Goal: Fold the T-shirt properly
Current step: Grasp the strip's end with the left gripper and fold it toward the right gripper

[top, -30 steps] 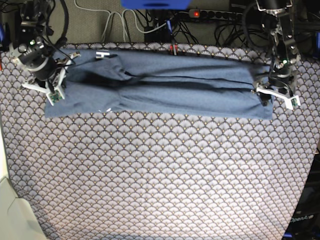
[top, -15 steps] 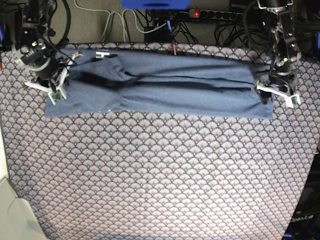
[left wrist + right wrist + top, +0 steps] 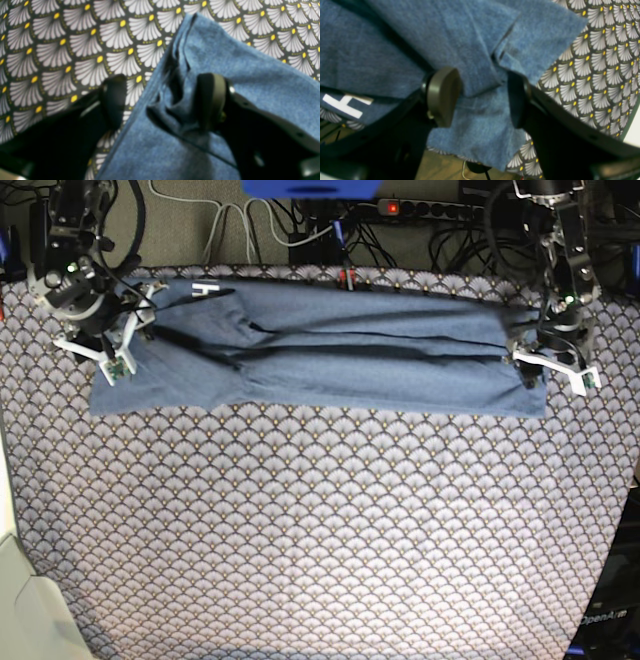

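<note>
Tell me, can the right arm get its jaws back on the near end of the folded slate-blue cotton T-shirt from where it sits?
Probably yes. The right gripper stands open, jaws above the layered edge of the slate-blue T-shirt, with nothing between pads and cloth. It only needs to come down and close.

The worktop (image 3: 320,540) wears a cover with a grey scallop pattern and yellow dots. The T-shirt (image 3: 330,360) lies along its far edge, folded into a long band, one white letter showing at one end.
</note>
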Controlling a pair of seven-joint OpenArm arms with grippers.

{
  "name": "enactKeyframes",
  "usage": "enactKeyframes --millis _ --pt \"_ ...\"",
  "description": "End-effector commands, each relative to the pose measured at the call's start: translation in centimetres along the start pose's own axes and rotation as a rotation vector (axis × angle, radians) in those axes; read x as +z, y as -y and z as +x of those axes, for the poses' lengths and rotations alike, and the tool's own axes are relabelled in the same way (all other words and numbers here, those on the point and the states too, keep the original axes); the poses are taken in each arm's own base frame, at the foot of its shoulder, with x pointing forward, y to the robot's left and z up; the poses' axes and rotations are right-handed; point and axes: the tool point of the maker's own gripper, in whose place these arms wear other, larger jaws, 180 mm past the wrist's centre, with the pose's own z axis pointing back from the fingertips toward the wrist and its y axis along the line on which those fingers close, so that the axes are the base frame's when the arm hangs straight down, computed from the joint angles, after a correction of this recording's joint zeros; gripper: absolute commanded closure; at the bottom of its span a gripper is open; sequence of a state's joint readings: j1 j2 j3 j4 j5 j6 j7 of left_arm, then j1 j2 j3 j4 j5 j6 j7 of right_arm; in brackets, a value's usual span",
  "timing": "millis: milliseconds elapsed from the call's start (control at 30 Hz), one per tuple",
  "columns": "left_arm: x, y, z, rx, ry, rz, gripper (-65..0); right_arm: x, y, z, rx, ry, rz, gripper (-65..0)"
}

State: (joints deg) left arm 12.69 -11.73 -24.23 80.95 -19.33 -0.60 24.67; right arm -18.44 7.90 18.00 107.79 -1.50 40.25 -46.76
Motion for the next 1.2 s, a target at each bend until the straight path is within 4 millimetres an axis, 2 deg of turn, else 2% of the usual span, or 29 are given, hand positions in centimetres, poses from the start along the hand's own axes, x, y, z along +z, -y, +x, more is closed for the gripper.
enactKeyframes --millis 0,33,167,233,333,467,600,700,833,900,1067,1167 --pt "0.1 -0.3 0.7 -0.01 0.016 0.007 -36.6 0.4 0.8 0.8 0.008 0.027 -0.025 -34.8" --pt "0.2 -0.4 0.5 -0.012 0.012 0.008 -32.1 0.4 0.8 0.8 0.008 0.027 -0.025 -34.8" --pt "0.1 -0.5 0.3 -0.011 0.004 0.011 -6.8 0.4 0.9 0.8 0.007 0.028 -0.027 -34.8" --pt "0.0 -0.7 -0.3 -0.007 -0.01 0.016 0.0 0.4 1.0 0.8 0.009 0.028 -0.028 -34.8" --pt "-0.2 -1.0 -0.9 -0.004 -0.024 0.022 -0.4 0.4 1.0 0.8 0.01 0.027 -0.029 -34.8" --pt "0.6 -0.3 0.1 -0.011 0.01 0.004 -0.3 0.4 1.1 0.8 0.011 0.027 -0.029 -34.8" --pt "3.3 3.8 3.3 -0.005 0.125 -0.079 -0.3 0.4 1.1 0.8 0.011 0.027 -0.029 -34.8" --pt "5.7 8.8 4.9 -0.036 0.185 -0.201 -0.3 0.4 1.3 1.4 0.01 0.04 -0.036 -34.8" --pt "8.9 15.2 4.5 -0.097 0.149 -0.371 -0.3 0.4 1.5 1.5 0.011 0.039 -0.039 -34.8" --pt "10.1 18.4 3.1 -0.104 0.103 -0.452 -0.3 0.4 1.5 1.5 0.013 0.039 -0.04 -34.8" --pt "12.4 24.3 0.4 -0.102 0.04 -0.601 -0.3 0.3 1.5 1.5 0.012 0.038 -0.039 -34.8" --pt "13.3 27.4 -0.1 -0.09 0.025 -0.673 -0.3 0.3 1.5 1.5 0.012 0.038 -0.039 -34.8"
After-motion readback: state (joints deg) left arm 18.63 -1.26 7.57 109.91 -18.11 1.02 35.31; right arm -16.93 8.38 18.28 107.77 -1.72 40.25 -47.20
